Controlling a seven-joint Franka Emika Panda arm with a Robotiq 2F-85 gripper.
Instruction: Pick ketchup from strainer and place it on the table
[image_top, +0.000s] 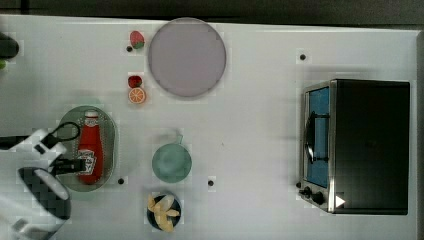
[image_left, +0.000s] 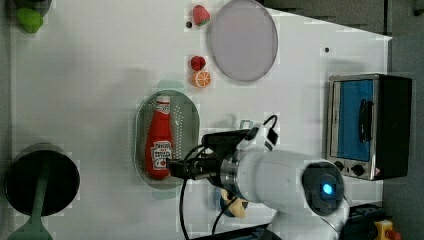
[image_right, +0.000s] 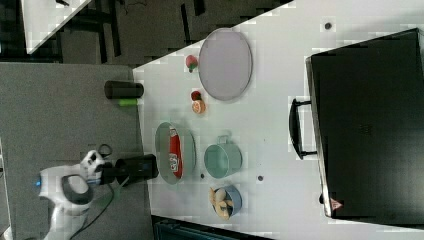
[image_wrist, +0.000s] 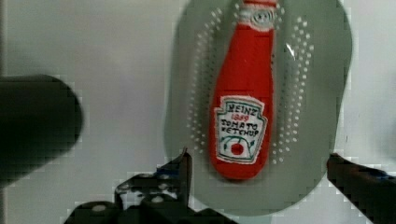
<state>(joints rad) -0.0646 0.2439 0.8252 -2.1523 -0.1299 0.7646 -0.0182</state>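
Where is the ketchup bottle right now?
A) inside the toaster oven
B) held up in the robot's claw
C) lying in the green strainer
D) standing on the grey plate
C: the ketchup lies flat in the strainer, and the open gripper holds nothing.

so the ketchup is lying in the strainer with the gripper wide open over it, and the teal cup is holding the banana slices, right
Not quite. The teal cup holds nothing; the banana slices sit in a separate small dark bowl beside it, as the top view shows. The rest holds: the ketchup lies in the strainer, and the gripper is wide open over it.
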